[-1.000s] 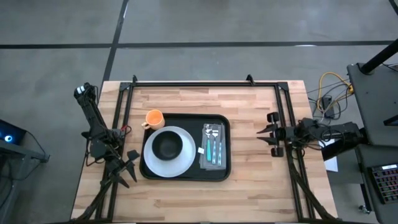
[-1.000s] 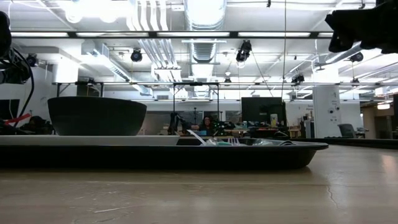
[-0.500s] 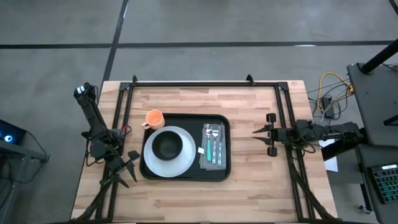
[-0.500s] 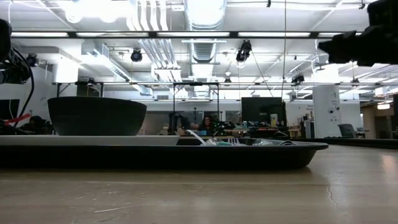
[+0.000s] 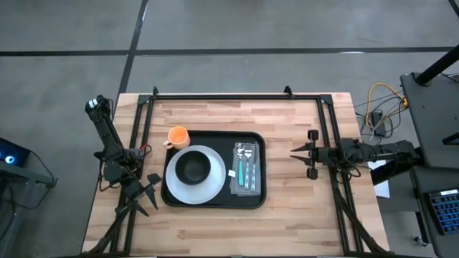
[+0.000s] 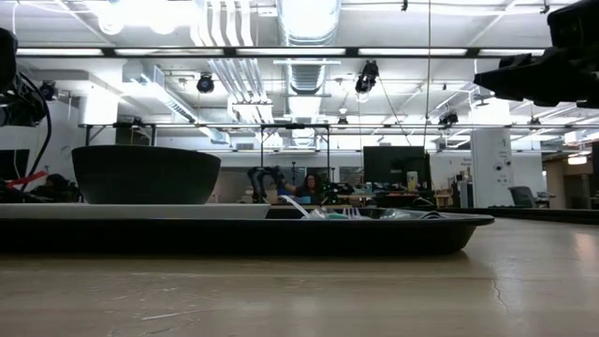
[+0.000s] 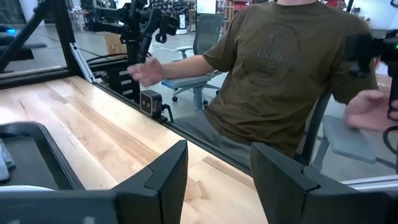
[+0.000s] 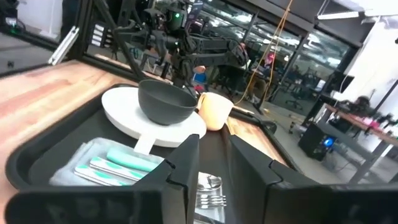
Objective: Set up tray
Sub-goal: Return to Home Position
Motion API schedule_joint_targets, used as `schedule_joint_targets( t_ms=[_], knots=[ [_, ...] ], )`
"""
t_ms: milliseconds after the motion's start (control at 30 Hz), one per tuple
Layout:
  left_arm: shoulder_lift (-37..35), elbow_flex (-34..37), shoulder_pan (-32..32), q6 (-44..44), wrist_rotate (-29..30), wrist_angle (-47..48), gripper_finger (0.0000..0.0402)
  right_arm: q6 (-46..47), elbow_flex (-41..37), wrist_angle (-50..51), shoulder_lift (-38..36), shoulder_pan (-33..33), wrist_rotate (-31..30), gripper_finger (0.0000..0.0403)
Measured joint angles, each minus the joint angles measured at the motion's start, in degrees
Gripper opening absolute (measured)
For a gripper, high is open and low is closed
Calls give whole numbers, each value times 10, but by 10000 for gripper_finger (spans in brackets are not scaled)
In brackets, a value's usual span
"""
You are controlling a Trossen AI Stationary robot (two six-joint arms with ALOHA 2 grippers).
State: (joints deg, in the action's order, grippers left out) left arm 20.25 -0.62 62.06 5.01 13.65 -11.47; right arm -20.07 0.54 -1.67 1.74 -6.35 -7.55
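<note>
The black tray (image 5: 214, 201) lies at the table's middle. On its left half sits a white plate (image 5: 172, 188) with a dark bowl (image 5: 192, 168) on it. On its right half a grey napkin (image 5: 245, 183) carries teal-handled cutlery (image 5: 244, 170). An orange cup (image 5: 178, 136) stands in the tray's far left corner. My left gripper (image 5: 148, 189) hangs open just left of the tray's near left corner. My right gripper (image 5: 292, 153) is open, right of the tray and above the table, pointing at the tray (image 8: 37, 155), bowl (image 8: 165, 102) and cup (image 8: 214, 109).
Black frame rails (image 5: 237, 96) run along the table's far edge and down both sides. Bare wood (image 5: 287, 208) lies between the tray and my right gripper. A person in a brown shirt (image 7: 280, 68) sits beyond the table's edge in the left wrist view. Cables (image 5: 376, 107) lie off the right side.
My right gripper has moved toward the table's left, closer to the tray, and has come down somewhat in the low view. The tray and what lies on it have stayed where they were.
</note>
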Motion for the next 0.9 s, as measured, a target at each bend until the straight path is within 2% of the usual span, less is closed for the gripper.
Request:
schedule_joint_targets(
  t_ms=[200, 300, 367, 533, 900],
  knots=[
    [0, -1, 0, -142, 1, -14, 155, -11, 0, 0, 0, 0, 0, 84],
    [0, -1, 0, -173, 1, -16, 155, -11, 0, 0, 0, 0, 0, 86],
    [0, -1, 0, -170, 1, -18, 155, -11, 0, 0, 0, 0, 0, 86],
    [0, 0, 0, -83, 1, -24, 155, -11, 0, 0, 0, 0, 0, 78],
    [0, 0, 0, -77, 0, -16, 155, -10, 0, 0, 0, 0, 0, 71]
  ],
)
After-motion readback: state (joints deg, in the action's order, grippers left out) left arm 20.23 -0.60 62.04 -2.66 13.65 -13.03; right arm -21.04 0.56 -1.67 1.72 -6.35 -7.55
